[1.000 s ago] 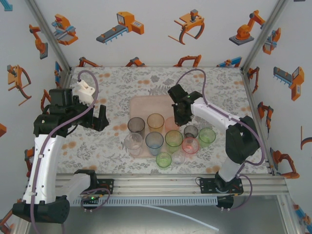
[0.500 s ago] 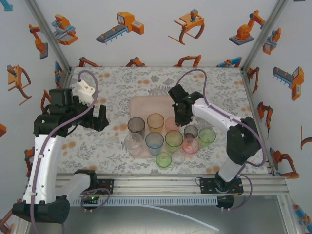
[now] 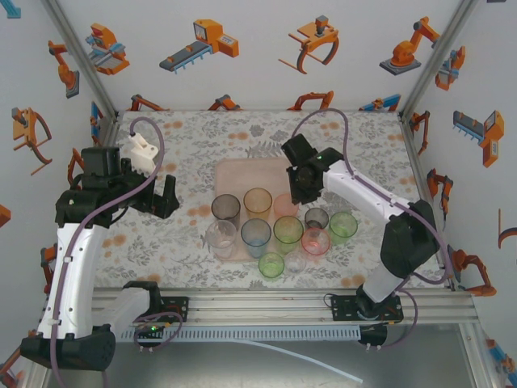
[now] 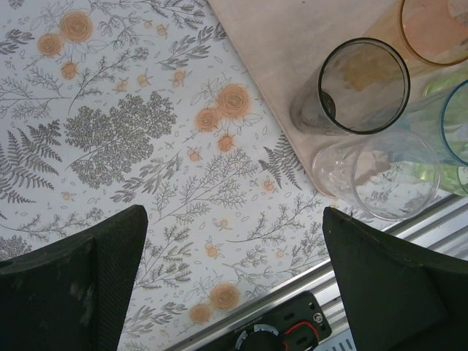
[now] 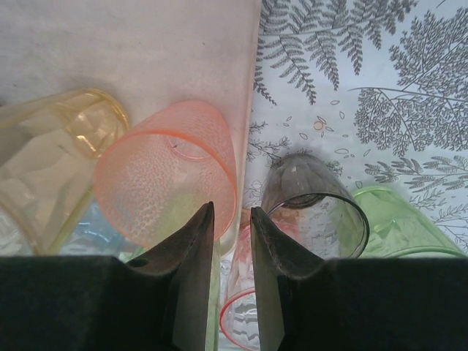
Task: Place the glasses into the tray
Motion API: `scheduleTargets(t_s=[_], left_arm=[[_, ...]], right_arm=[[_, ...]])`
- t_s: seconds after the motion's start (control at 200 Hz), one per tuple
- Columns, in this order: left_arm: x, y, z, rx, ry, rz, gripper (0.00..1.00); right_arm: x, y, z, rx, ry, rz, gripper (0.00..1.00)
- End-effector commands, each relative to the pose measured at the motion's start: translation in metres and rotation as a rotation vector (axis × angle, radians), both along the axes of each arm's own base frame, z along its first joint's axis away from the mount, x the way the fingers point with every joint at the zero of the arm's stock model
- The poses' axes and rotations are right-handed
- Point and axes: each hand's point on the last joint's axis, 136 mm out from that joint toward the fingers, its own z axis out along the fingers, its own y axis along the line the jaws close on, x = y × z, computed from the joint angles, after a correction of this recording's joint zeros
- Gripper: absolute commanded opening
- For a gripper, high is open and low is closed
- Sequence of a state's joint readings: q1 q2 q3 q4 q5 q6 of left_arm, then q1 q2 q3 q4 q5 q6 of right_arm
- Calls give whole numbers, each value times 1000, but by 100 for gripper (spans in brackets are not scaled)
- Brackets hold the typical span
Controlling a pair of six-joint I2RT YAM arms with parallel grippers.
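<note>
Right wrist: right end effector (image 5: 231, 212) fingers parted by a narrow slit, released, gripping nothing. Pink glass (image 5: 164, 172) upright just beside one finger, at the tray (image 5: 110, 44) edge. Smoky glass (image 5: 314, 197) just beside the other finger, on the bench (image 5: 380, 88). Left wrist: left end effector (image 4: 234, 281) wide open, empty, above the bench.

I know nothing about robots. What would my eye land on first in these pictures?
Probably the huddle of coloured glasses mid-table, crowding the near end of a pale pink tray and spilling onto the floral tabletop. Next comes the right hand, poised over a pink glass by the tray's right edge with its fingers slightly apart. The left hand hangs wide open over the flowers to the left.
</note>
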State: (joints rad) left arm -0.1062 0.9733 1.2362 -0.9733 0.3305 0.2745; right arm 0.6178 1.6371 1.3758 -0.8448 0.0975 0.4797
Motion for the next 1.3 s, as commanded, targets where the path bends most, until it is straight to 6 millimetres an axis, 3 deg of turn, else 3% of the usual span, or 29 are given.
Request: scheduleTargets(t_s=[0.0,0.24,0.416,0.741,0.806,0.966,1.102,1.292], left_arm=[[-12,-4,4,4,-6,-44,97],[-20,5,17,64,-31,-37,100],[-31,12,19,89,-47,-20,97],[-40,17,4,51,-32,32,97],[-39,19,1,45,-25,46,97],[-38,19,-4,35,-3,57,97],[-35,15,-2,15,12,45,97],[-25,12,2,-3,22,42,97]], right_arm=[[0,-4,30,-6,-61,16,29],[-7,-25,69,5,-153,-37,31],[-26,-50,82,39,-181,-117,32],[-76,-100,78,76,-171,-259,37],[-85,-108,72,73,-145,-284,42],[-105,-120,55,63,-88,-326,43],[-110,-131,55,58,-99,-365,44],[-102,-145,46,36,-76,-429,45]])
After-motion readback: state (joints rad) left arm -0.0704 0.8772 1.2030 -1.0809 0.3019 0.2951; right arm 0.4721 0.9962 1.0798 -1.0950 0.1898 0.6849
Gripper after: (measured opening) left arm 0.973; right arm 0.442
